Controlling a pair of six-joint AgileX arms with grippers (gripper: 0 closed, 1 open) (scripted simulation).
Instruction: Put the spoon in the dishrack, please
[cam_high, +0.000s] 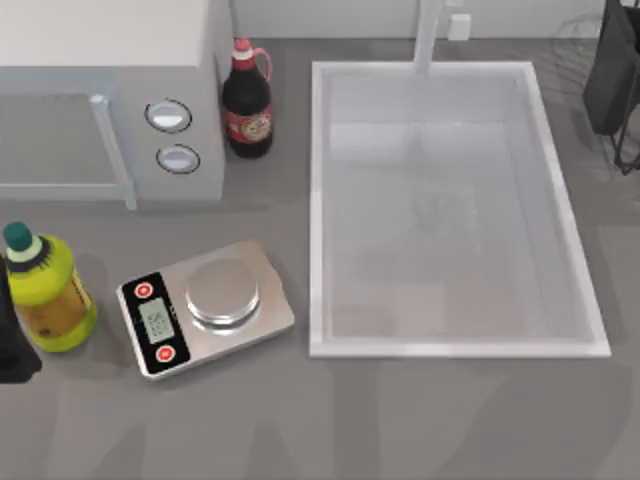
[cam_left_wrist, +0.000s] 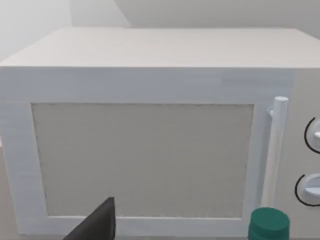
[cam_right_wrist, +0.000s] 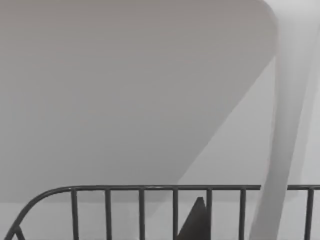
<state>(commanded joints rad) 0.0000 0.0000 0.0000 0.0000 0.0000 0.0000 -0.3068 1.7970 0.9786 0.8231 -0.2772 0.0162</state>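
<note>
The spoon is out of view. The dishrack (cam_high: 625, 150) shows as thin dark wires at the table's far right corner, beyond the sink. In the right wrist view its top rail and upright wires (cam_right_wrist: 150, 189) run close in front of a pale wall, and a dark tip of my right gripper (cam_right_wrist: 197, 222) rises in front of them. A dark block (cam_high: 612, 70) stands at the rack; I cannot tell whether it is the rack's panel or my right arm. My left arm (cam_high: 10, 345) is parked at the table's left edge. Its gripper (cam_left_wrist: 97, 225) faces the microwave door.
A white microwave (cam_high: 100, 90) fills the back left, with a dark sauce bottle (cam_high: 247, 100) beside it. A yellow bottle with a green cap (cam_high: 45, 290) and a kitchen scale (cam_high: 205, 308) stand front left. The large white sink (cam_high: 318, 200) with its faucet (cam_high: 428, 35) takes the middle right.
</note>
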